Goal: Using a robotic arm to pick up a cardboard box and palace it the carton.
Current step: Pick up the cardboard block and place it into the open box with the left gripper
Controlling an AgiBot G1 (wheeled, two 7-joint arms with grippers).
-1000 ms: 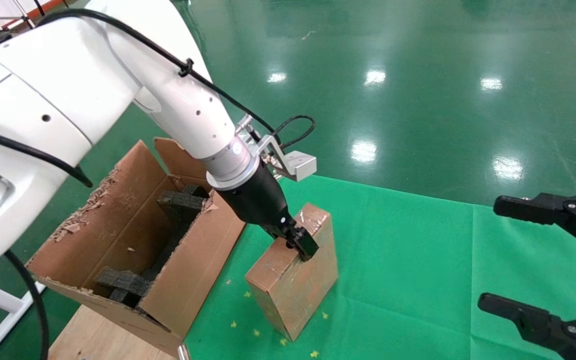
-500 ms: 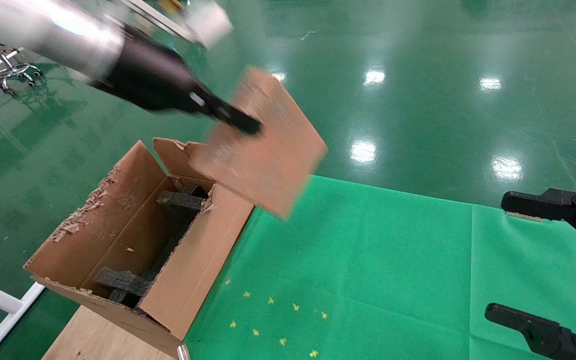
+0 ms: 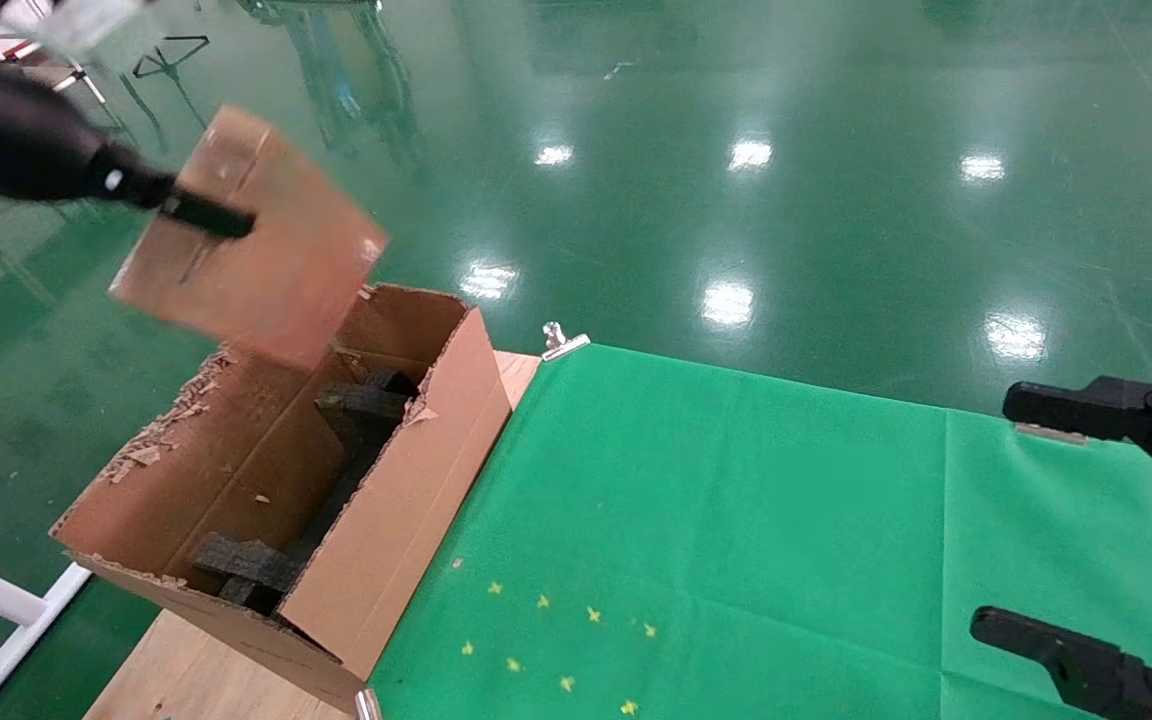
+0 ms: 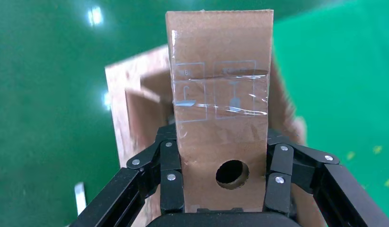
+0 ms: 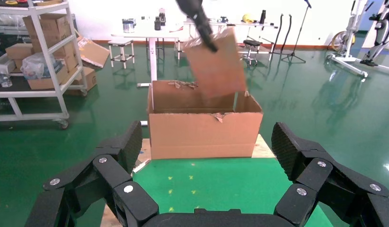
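Left gripper (image 3: 198,213) is up in the air at the far left of the head view, pinching the cardboard box (image 3: 248,240) between its two fingers. Box is clear of the worktop (image 3: 736,520), tilted, hanging above the far end of the carton (image 3: 386,520); its lowest corner looks just above the carton's opening, contact cannot be told.

Left wrist view: fingers (image 4: 170,177) press on both broad sides of the cardboard box (image 4: 221,118), round hole (image 4: 232,172) faces the camera, clear tape strip (image 4: 221,92) across the face, carton (image 4: 131,113) below and behind.

Carton is open at the top, ragged torn flap edges, black foam blocks (image 3: 361,405) inside, sitting at the left end of the worktop beside the green cloth (image 3: 736,470). Small yellow marks (image 3: 556,640) on the cloth near the front. Metal clip (image 3: 561,342) at the cloth's far corner.

Right gripper (image 3: 1086,530) is parked at the right edge over the cloth, fingers spread wide, holding nothing. Right wrist view shows its fingers (image 5: 117,156) apart, with carton (image 5: 204,125) and box (image 5: 216,66) ahead.
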